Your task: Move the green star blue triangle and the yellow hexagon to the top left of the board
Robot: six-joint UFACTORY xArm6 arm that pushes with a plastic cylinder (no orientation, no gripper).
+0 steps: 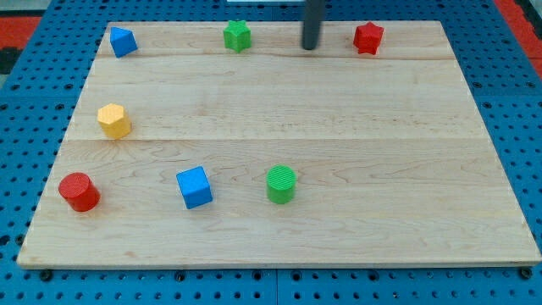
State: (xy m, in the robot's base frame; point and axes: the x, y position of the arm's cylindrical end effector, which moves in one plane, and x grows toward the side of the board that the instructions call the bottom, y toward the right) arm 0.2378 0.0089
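One of three targets is sitting in place: blue triangle (pixel 123 41), upper left corner. Green star (pixel 237 35) and yellow hexagon (pixel 113 120) are waiting. My tip (pixel 311 47), a bare rod, is hovering right of the star, touching nothing.

- The worktop (pixel 339 110) is pale wood, smooth, with long grain lines and plank seams showing.
- Around it lies a blue perforated panel (pixel 25 102), matt.
- The green cylinder (pixel 281 184) and red cylinder (pixel 79 191) have finely ribbed tops.
- The yellow hexagon (pixel 113 119) and blue cube (pixel 195 187) look like smooth matt plastic.
- My tip (pixel 310 47) ends a dark, dull rod.
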